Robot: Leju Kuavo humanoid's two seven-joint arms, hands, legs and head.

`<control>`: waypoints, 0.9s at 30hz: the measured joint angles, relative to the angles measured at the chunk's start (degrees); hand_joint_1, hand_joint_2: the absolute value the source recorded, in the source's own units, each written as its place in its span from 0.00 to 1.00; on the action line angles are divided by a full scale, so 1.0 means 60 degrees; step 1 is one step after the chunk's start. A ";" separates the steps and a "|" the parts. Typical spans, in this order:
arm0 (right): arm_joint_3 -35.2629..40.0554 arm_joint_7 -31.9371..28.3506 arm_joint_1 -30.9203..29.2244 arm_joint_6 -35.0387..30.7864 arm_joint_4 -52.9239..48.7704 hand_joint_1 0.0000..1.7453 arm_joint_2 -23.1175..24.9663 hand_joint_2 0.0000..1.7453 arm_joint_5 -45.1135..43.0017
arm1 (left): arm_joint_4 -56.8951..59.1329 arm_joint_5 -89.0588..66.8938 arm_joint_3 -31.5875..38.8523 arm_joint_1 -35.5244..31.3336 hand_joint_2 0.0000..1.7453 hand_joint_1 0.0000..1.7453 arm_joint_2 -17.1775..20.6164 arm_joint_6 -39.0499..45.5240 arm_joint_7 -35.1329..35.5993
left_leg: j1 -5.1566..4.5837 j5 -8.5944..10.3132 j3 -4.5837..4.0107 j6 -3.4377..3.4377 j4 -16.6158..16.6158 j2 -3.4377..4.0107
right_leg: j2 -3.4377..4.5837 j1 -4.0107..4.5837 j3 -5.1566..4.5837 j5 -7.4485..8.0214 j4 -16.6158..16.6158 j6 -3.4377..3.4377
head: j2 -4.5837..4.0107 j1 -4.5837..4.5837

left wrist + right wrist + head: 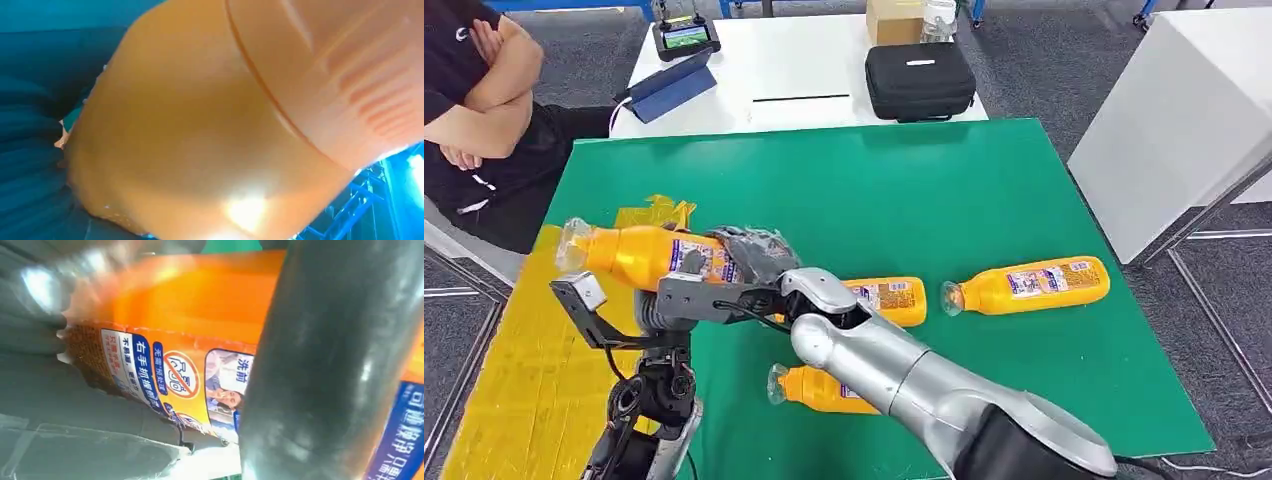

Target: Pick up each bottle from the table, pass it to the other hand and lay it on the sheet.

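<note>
Grey floor (pixel 1024 80), white table (pixel 804 70) behind, white cabinet (pixel 1164 130) to the right.

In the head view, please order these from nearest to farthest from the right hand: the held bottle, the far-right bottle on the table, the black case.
1. held bottle, gripped in the right hand
2. far-right bottle, lying on the green table
3. black case, on the white table behind

I am seeing both arms meeting at the left, my right hand (pixel 749 255) and left hand (pixel 686 285) both gripping the same bottle (pixel 639 255).
</note>
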 measured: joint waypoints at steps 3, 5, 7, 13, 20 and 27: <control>-0.0018 -0.0135 0.0040 -0.0171 0.0087 1.00 0.0000 1.00 -0.0036 | -0.0015 0.0037 0.0011 -0.0011 1.00 1.00 -0.0018 0.0055 0.0000 | 0.0000 0.0000 0.0001 0.0000 0.0000 0.0002 | 0.0003 0.0000 -0.0001 0.0000 0.0000 0.0000 | 0.0000 -0.0004; -0.0087 -0.0258 0.0065 -0.0258 0.0182 0.00 0.0003 1.00 -0.0047 | -0.0036 0.0109 0.0015 -0.0013 1.00 1.00 -0.0033 0.0102 0.0000 | 0.0000 0.0000 -0.0001 0.0000 0.0000 0.0002 | 0.0003 0.0000 0.0000 0.0000 0.0000 0.0000 | 0.0000 -0.0003; -0.0182 -0.0448 0.0084 -0.0353 0.0291 0.00 0.0007 0.00 -0.0040 | -0.0088 0.0164 0.0029 -0.0022 1.00 1.00 -0.0033 0.0164 -0.0007 | 0.0000 0.0000 -0.0001 0.0000 0.0000 0.0002 | 0.0003 0.0000 -0.0001 0.0000 0.0000 0.0000 | 0.0000 0.0000; -0.1149 -0.1319 0.0613 -0.0761 0.0484 0.00 -0.0095 0.00 0.0795 | -0.0645 0.0175 0.0412 -0.0120 1.00 1.00 0.0073 0.0704 -0.0383 | 0.0002 0.0000 -0.0007 0.0000 0.0000 -0.0005 | 0.0000 0.0001 0.0003 0.0000 0.0002 0.0000 | 0.0000 0.0000; -0.3263 -0.1796 0.1807 -0.0692 -0.1124 0.00 -0.0896 0.00 0.1516 | -0.0984 -0.2094 0.0987 -0.0122 1.00 1.00 0.0652 0.1799 -0.0892 | 0.0001 0.0000 -0.0018 0.0000 0.0000 -0.0010 | -0.0006 0.0000 0.0003 0.0000 0.0003 0.0000 | 0.0000 0.0000; -0.4113 -0.1880 0.2296 -0.0663 -0.2186 0.00 -0.1253 0.00 0.1658 | -0.1024 -0.2719 0.1158 -0.0121 1.00 1.00 0.0878 0.2245 -0.0947 | 0.0001 0.0000 -0.0019 0.0000 0.0000 -0.0011 | -0.0006 0.0000 0.0001 0.0000 0.0002 0.0001 | 0.0000 0.0004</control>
